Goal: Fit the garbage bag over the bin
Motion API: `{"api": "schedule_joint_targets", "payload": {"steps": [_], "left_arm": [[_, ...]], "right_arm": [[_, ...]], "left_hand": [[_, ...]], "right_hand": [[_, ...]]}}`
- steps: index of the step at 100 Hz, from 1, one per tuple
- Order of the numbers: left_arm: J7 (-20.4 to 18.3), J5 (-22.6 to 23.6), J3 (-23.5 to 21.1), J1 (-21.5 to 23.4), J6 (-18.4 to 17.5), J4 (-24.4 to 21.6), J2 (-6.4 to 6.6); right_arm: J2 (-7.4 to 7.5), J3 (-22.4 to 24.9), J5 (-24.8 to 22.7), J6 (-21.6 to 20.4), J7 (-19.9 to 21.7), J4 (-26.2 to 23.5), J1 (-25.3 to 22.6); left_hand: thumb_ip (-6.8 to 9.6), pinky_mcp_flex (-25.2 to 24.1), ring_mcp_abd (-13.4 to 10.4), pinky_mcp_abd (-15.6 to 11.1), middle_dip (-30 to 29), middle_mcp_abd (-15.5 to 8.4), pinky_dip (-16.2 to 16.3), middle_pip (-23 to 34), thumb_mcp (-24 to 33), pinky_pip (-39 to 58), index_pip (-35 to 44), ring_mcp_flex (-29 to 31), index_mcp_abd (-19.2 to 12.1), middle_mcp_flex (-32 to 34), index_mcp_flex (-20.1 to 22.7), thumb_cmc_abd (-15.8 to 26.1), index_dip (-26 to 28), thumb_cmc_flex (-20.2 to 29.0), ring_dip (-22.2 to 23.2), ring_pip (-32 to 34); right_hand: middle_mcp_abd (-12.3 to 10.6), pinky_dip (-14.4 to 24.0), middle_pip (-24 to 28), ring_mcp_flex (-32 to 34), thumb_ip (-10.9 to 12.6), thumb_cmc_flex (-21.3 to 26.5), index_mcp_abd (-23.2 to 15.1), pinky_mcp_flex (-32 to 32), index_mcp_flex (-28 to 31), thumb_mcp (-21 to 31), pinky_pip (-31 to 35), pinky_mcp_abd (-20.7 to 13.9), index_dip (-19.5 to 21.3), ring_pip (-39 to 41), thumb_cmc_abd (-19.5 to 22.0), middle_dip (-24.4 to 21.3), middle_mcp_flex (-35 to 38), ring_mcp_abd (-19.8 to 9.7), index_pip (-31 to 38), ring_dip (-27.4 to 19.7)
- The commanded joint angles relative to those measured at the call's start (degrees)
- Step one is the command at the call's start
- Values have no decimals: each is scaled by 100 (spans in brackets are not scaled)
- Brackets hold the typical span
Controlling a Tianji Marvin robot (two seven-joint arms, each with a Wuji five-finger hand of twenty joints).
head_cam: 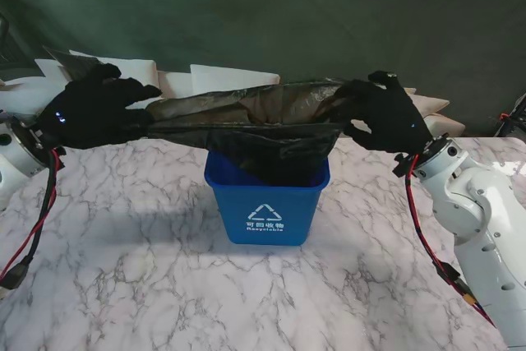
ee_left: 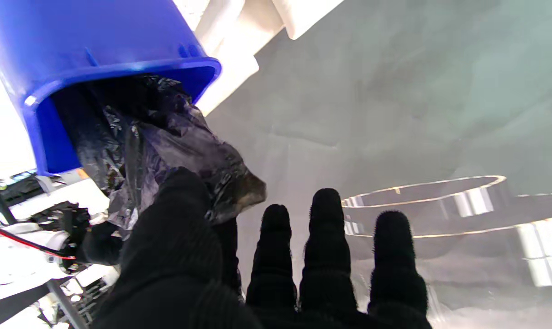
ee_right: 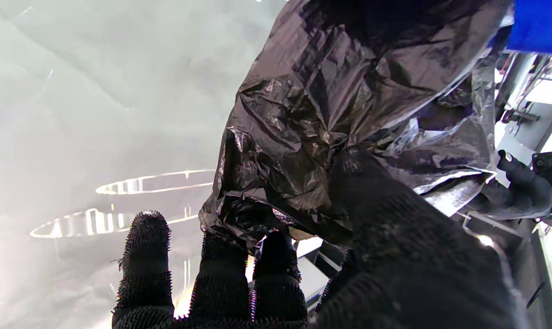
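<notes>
Blue bin (head_cam: 266,203) stands upright on the marbled desk (head_cam: 123,269), roughly centred between the two arms, recycling mark facing me. Black garbage bag (head_cam: 246,117) is held up over it, mouth stretched wide left to right; its lower body hangs down into the bin opening, while the open edge sits above the rim, not yet around it. Left robot hand (head_cam: 94,108) grasps the bag's left end: the left wrist view shows the thumb pressing a fold of plastic (ee_left: 184,151) against the index side, the other three fingers (ee_left: 326,242) extended and free. Right robot hand (head_cam: 382,113) grasps the right end likewise; in the right wrist view the film (ee_right: 330,114) is pinched between thumb and the nearer fingers, one outer finger (ee_right: 145,256) standing clear. Both hands hover outside the bin's walls, well apart from each other. Judged step: bag opened and inserted, cuffing the edge over the rim pending. Next move likely calls for lowering both hands together outside the left and right walls, keeping tension so the edge folds outward over the rim. Near and far sides of the mouth look slack and may need separate tucking. Risk: thin film slipping from the pinch, or the light bin shifting.
</notes>
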Motion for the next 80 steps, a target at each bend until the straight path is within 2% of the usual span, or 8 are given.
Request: {"api": "schedule_joint_targets", "payload": {"steps": [1,25,37,53,57,61,66,80], "left_arm": [[85,182,90,115,-84,-52,-3],[482,488,200,337,-163,-27,10],[523,585,232,404,-201,-12,29],[538,640,304,390,-132,73,42],[516,645,331,366,-101,99,47],[515,681,358,336,-80,121,55],[519,739,390,300,-58,138,68],[524,792,461,208,-9,179,80]], "right_arm": [[32,-26,-167,-46,-102,2,-98],[24,92,-129,-99,-69,-122,-382],[41,189,-166,-181,7,-190,-544],[53,353,-53,-271,418,-394,-781],[63,383,-61,-291,480,-428,-821],[77,406,-97,-310,530,-452,-851],[93,433,-141,-324,596,-482,-887],[94,428,-247,-395,362,-391,-874]], "left_hand": [[-23,-79,-26,-26,53,20,65,-14,35,45,35,45,-27,94,-122,174,66,226,66,35],[-22,-73,-35,-40,61,25,68,1,34,58,16,57,-51,115,-144,188,46,214,72,47],[-22,-81,-41,-50,68,18,69,13,33,65,20,57,-57,115,-150,193,40,212,75,52],[-23,-69,-48,-64,79,18,76,33,29,94,32,66,-53,117,-152,190,32,209,84,64],[-23,-77,-41,-63,81,23,75,36,31,96,34,62,-46,112,-152,188,27,215,86,65],[-22,-74,-44,-68,82,28,75,39,33,101,36,65,-47,111,-154,192,25,216,87,68],[-22,-74,-49,-67,83,23,75,41,33,104,42,67,-43,108,-153,192,25,217,89,70],[-23,-72,-52,-78,86,24,73,49,29,116,50,66,-34,104,-163,197,21,211,92,72]], "right_hand": [[-73,66,57,18,-49,141,-358,-38,79,173,-63,-130,81,34,198,6,16,-60,227,34],[7,93,-39,-45,-14,-305,-141,-47,-251,75,-93,-134,-157,-35,90,-15,-179,-32,127,21],[-19,121,3,-34,26,-408,-150,-57,-671,320,-129,-128,38,-75,-229,5,-265,-40,228,16],[44,89,-81,-164,23,-620,-119,-125,-1134,448,-239,-98,37,-182,-638,-27,-584,12,132,-22],[69,77,-152,-212,98,-912,81,-127,-1293,497,-295,-98,-42,-247,-698,-91,-717,31,-154,-46],[100,92,-267,-279,452,-1379,591,-140,-1539,651,-335,-84,93,-322,-722,-308,-918,50,-781,-85],[154,103,-272,-306,507,-1589,1094,-143,-1762,600,-348,-77,207,-352,-873,-402,-1031,76,-1036,-104],[162,112,-195,-247,512,-1546,735,-117,-1302,512,-338,-73,302,-342,-711,-421,-935,65,-878,-105]]}}
